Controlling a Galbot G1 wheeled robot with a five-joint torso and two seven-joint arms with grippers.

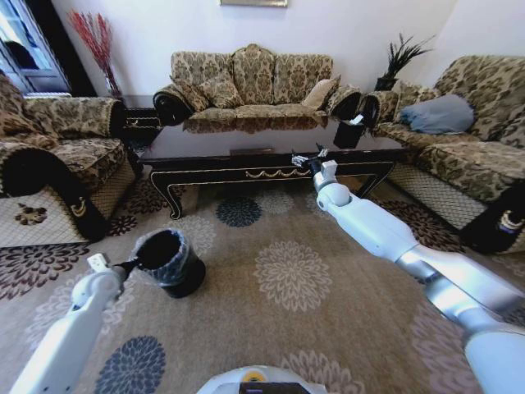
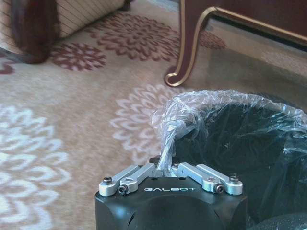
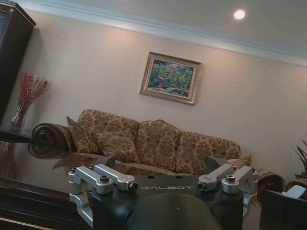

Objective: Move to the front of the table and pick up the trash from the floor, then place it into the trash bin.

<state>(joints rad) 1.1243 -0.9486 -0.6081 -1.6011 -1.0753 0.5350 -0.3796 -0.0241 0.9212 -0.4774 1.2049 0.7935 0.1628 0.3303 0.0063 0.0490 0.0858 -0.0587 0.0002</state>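
Left claw point(image 2: 165, 168): positioned at the near rim of the trash bin point(image 1: 168, 261), low over the floor point(image 1: 312, 328). In the left wrist view the two fingers are drawn together, and a twisted fold of the clear bag liner point(image 2: 192, 112) rises from between them. The liner is pinched in the fingers at the rim; the rest of it lies crinkled over the bin's black edge. The head view shows the same claw point(image 1: 130, 265) touching the bin's left side.

Right claw point(image 1: 310, 160): extended forward at the height of the tabletop point(image 1: 246, 139), at its front edge beside the gold scroll ornament point(image 1: 268, 173). In the right wrist view the fingers point(image 3: 109, 162) stand wide apart, with nothing between them; the view past them runs over the glossy dark surface to the patterned sofa point(image 3: 153, 143) and a framed painting point(image 3: 170, 77) on the wall.

Trash bin: upright on the patterned carpet, in front of the tabletop's left end, near its curved leg point(image 2: 189, 45). The interior appears dark; its contents cannot be determined.

No pieces of trash can be made out on the carpet in the head view.
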